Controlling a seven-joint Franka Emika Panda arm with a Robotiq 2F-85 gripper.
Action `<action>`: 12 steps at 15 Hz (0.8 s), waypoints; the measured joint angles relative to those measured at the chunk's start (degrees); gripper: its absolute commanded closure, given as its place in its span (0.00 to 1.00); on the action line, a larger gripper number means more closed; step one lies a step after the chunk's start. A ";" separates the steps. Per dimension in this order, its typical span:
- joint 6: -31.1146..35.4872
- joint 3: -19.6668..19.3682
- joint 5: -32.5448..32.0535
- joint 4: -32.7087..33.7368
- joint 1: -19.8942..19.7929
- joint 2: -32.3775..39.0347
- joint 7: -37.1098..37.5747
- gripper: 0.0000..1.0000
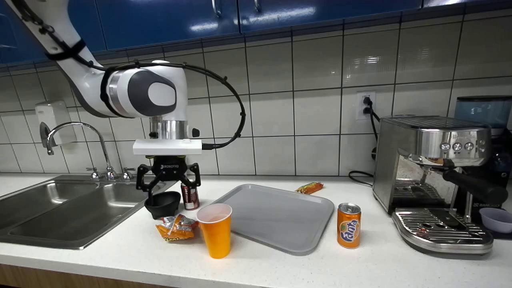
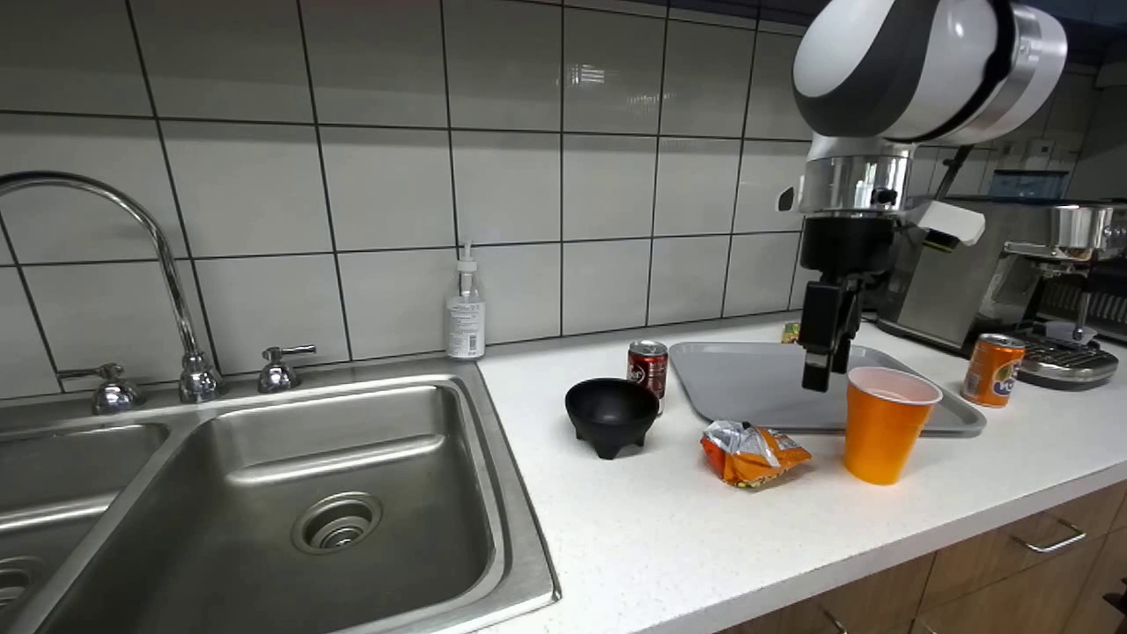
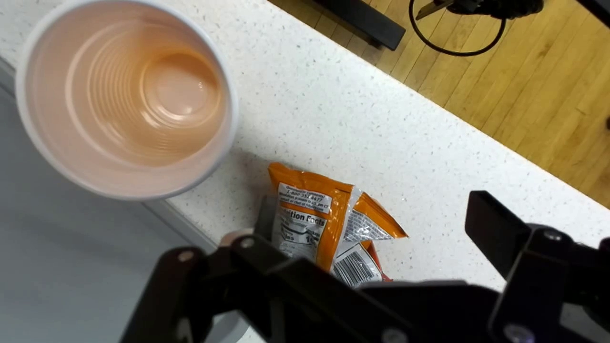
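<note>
Snack bag (image 2: 755, 455) beside the orange cup (image 1: 218, 238) seemed light, soft and slippery, best pinched at its middle, while the claw (image 3: 376, 226), spread wide, held nothing.

Gripper (image 1: 169, 188): "ROBOTIQ" in white, which I read in an exterior view.
Orange can (image 1: 349, 225): brand name "Fanta", large on its side.
Snack bag (image 3: 329, 224): on my wrist view, "…ition Facts", its first letters lost to me; above it, a phone number beginning "1-800"; lower, a barcode.
Dark appliance (image 1: 502, 160): pale lettering, too small for me to make out.
</note>
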 measured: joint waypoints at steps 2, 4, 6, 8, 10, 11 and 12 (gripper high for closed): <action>0.41 0.02 -0.06 0.00 0.00 0.07 0.05 0.00; 0.98 0.15 -0.14 0.04 0.02 0.26 0.06 0.00; 1.79 0.51 -0.36 0.20 0.08 0.86 0.06 0.00; 2.49 0.97 -0.40 0.72 0.28 1.97 0.06 0.00; 3.31 1.38 -0.75 1.48 0.51 3.40 0.06 0.00; 3.75 1.55 -1.06 1.89 0.53 4.14 0.06 0.00; 4.10 1.68 -1.40 2.38 0.54 4.92 0.06 0.00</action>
